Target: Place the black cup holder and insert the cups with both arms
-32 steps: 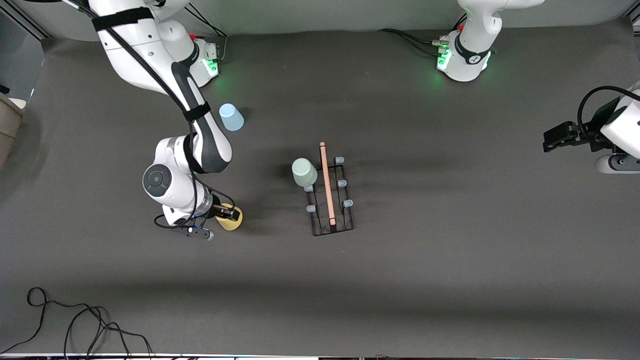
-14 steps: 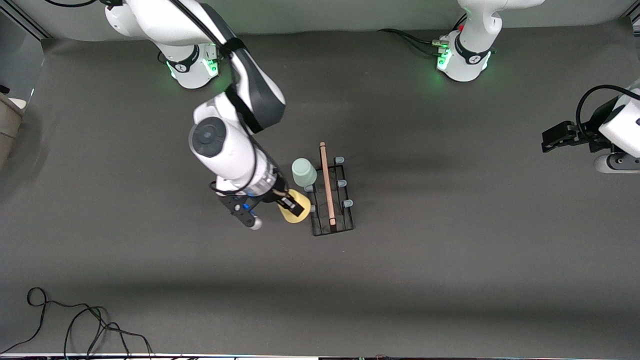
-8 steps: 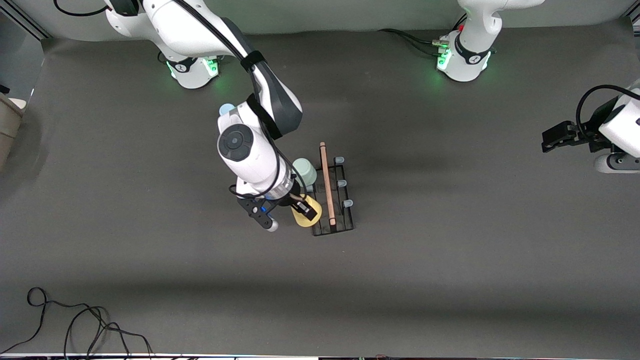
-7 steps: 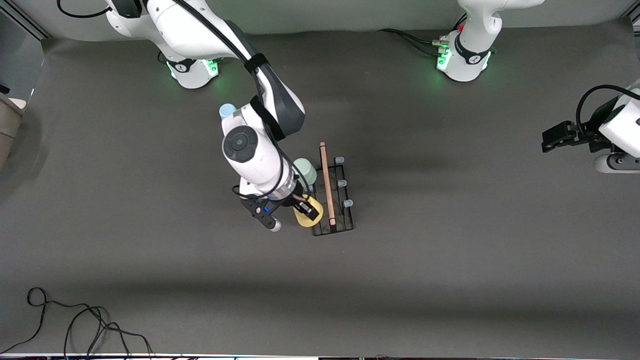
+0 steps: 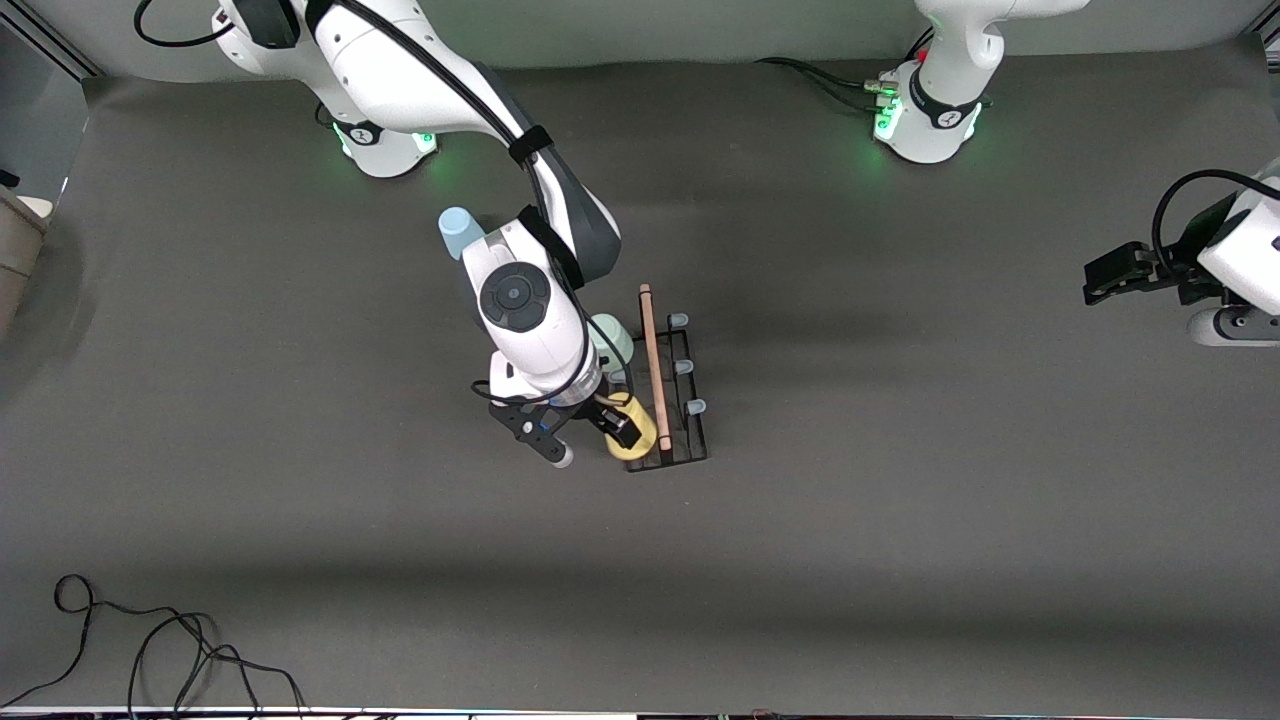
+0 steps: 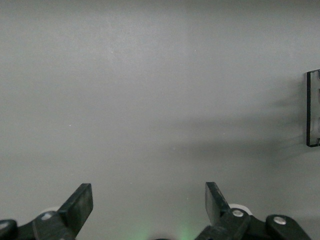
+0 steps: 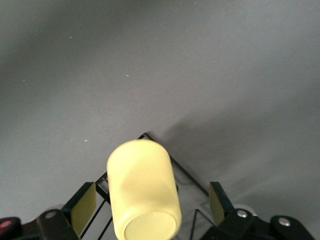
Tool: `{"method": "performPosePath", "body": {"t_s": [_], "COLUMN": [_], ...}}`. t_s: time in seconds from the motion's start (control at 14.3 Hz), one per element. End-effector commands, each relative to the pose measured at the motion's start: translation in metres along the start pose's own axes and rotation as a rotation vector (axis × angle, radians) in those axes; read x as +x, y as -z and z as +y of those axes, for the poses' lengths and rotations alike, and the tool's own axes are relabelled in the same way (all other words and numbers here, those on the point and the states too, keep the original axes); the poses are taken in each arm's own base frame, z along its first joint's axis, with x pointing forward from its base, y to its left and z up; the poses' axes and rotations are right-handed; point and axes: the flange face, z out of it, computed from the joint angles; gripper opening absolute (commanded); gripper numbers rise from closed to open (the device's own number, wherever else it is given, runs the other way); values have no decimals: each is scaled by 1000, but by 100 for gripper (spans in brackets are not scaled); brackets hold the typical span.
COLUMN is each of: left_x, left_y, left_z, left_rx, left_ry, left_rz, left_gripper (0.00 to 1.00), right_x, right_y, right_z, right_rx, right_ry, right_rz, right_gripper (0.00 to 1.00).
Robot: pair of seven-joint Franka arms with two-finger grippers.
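I had swung the right arm (image 5: 420, 70) from the open tabletop (image 5: 900, 520) across to the black cup holder (image 5: 690, 440), so a second cup was now at the rack. In the wrist view the right gripper (image 7: 152, 205) stood spread, its fingers clear of the yellow cup (image 7: 142, 192), which sat upended on the corner prong nearest the camera. The grey-green cup (image 5: 612, 338) capped another prong; the light blue cup (image 5: 455, 232) waited toward the right arm's base. The left gripper (image 6: 149, 202) idled open. Smooth tapered plastic, thin wire, a wooden rod (image 5: 652, 370).
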Motion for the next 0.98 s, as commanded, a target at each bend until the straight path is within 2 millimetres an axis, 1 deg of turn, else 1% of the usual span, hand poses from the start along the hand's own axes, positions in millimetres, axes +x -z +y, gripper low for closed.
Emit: {"method": "performPosePath", "body": {"t_s": [0.0,0.07,0.14,0.21,0.42,0.49,0.7,0.84,0.91], "left_x": [-5,-4,-4,-4,-5,-5,-5,-5,-5], "left_y": [7,6,6,6,7,6,6,6,6], "left_z": [1,1,1,1,1,1,1,1,1], "left_rx": [2,-1,-1,-1,-2,-1,-1,-1,-1], "left_ry": [-7,-7,-7,-7,-6,-6,-6,-6,-7], "left_rz": [15,13,13,13,14,13,13,13,13], "left_gripper": [100,100,100,100,100,100,100,100,100], "right_x": [29,44,62,74,131,148,199,222,232], "right_y": [71,92,117,138,207,225,266,286,295], "right_z": [10,20,35,51,118,143,222,265,282], "right_rx": [-54,-67,-77,-96,-128,-138,-188,-228,-244], "right_ry": [62,76,105,159,271,304,382,450,462], "right_rz": [-38,-55,-75,-105,-187,-215,-278,-294,-286], "right_gripper": [100,100,100,100,100,100,100,100,100]}}
